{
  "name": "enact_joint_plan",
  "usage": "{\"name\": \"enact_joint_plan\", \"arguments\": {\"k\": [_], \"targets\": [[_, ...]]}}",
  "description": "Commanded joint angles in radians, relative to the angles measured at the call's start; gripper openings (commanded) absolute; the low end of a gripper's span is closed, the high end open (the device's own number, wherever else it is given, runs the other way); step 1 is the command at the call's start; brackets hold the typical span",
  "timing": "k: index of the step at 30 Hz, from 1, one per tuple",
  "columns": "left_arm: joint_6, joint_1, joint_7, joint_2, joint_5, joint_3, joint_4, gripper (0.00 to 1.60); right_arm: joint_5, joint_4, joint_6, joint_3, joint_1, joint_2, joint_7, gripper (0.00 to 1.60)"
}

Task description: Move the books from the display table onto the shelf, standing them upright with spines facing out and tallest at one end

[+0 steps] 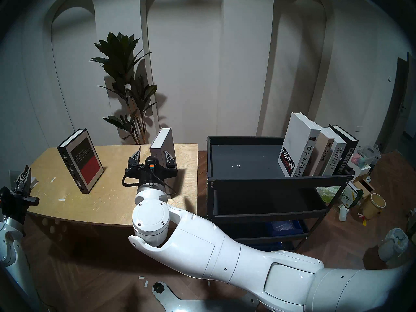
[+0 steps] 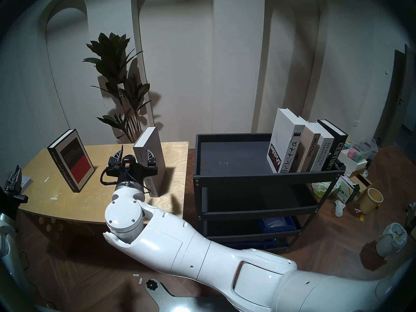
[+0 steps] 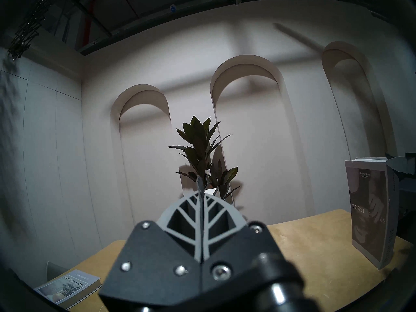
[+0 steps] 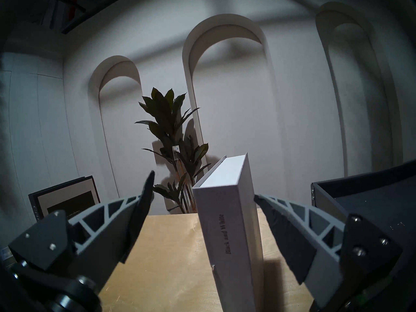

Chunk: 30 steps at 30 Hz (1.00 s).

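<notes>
- Four books are already stood on the shelf (image 1: 279, 177) top tray at its right end, spines out: Arietta (image 1: 299, 142), Welcome (image 1: 324, 151), Designhotels Yearbook (image 1: 337, 157), Century (image 1: 346, 154)
- Arietta is seen leaning right rather than fully upright; it looks the tallest of the row and sits at the row's left end
- Two books are left on the display table (image 1: 112, 201): Crime and Punishment (image 1: 80, 160) standing toward the left, Special Issue (image 2: 148, 160) standing near the right edge
- A small thin Discontent book (image 3: 67, 289) is lying flat at the table's left corner, judged not part of the job
- Right gripper (image 4: 203, 217) is spread wide, the Special Issue spine bracketed between its jaws, no contact visible yet; grasp judged as the step in hand
- Left gripper (image 3: 200, 214) is fully closed with nothing in it, parked by the table's left end
- Judged roughly two thirds done; two transfers and a possible straightening of Arietta remain
</notes>
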Motion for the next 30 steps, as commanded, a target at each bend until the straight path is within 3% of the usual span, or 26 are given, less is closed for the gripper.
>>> {"name": "enact_joint_plan", "arguments": {"k": [1, 3, 4, 7, 9, 13, 30], "targets": [[0.000, -0.010, -0.012, 0.027, -0.015, -0.020, 0.019, 0.00, -0.006, 0.092, -0.050, -0.014, 0.079, -0.114, -0.034, 1.60], [-0.001, -0.014, -0.018, 0.033, -0.019, -0.021, 0.029, 0.00, -0.008, 0.147, -0.055, -0.007, 0.094, -0.155, -0.046, 1.60], [-0.001, -0.015, -0.021, 0.035, -0.020, -0.021, 0.033, 0.00, 0.001, 0.120, -0.055, -0.028, 0.106, -0.118, -0.040, 1.60], [-0.001, -0.022, -0.029, 0.044, -0.026, -0.020, 0.045, 0.00, -0.010, 0.185, -0.070, -0.016, 0.118, -0.171, -0.058, 1.60], [-0.001, -0.025, -0.032, 0.047, -0.028, -0.019, 0.048, 0.00, -0.008, 0.191, -0.075, -0.020, 0.124, -0.172, -0.061, 1.60], [-0.002, -0.041, -0.045, 0.064, -0.037, -0.016, 0.066, 0.00, -0.003, 0.305, -0.103, -0.013, 0.163, -0.226, -0.081, 1.60], [-0.003, -0.096, -0.062, 0.107, -0.046, 0.014, 0.123, 0.00, 0.052, 0.549, -0.253, -0.024, 0.224, -0.248, -0.117, 1.60]]}}
